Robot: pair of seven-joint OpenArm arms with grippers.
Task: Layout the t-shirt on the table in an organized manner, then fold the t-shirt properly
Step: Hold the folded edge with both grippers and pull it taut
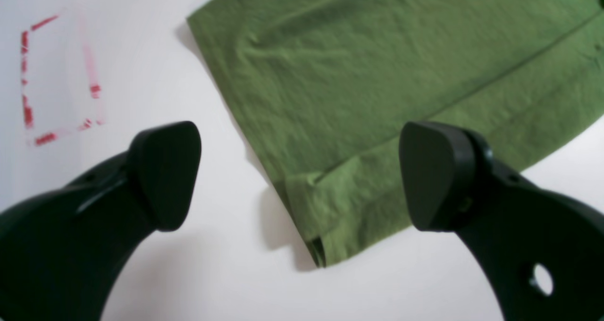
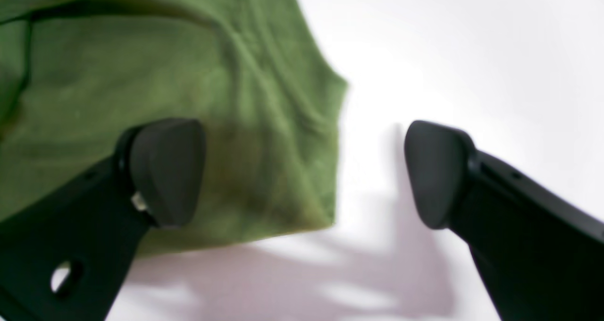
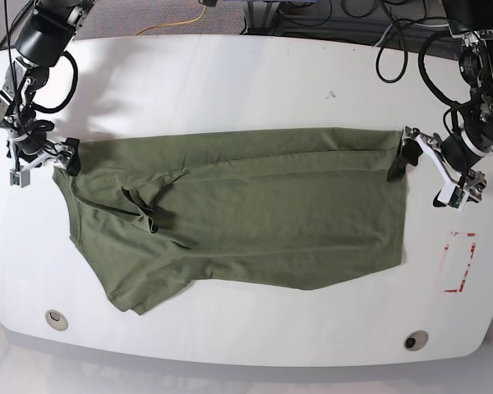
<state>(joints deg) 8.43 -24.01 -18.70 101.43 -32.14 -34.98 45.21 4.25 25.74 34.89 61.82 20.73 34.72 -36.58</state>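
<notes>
Here the t-shirt (image 3: 246, 213), olive-green and wrinkled, lies spread lengthwise across the middle of the table (image 3: 230, 74), one long side folded inward, a sleeve bunched near the collar end. Only the base view shows the whole garment and both grommet holes (image 3: 56, 318) at the near table edge. The left wrist view alone resolves the doubled hem corner (image 1: 321, 217) and its seam line; the red dashed rectangle (image 1: 56, 80) sits on bare surface beside it. The right wrist view is blurred and shows one cloth corner (image 2: 325, 207).

The left gripper (image 1: 302, 174) has its jaws spread wide, empty, poised over the hem corner. The right gripper (image 2: 304, 172) is likewise spread and empty, one finger (image 2: 165, 170) over cloth, the other over bare table, at the shirt's opposite end.
</notes>
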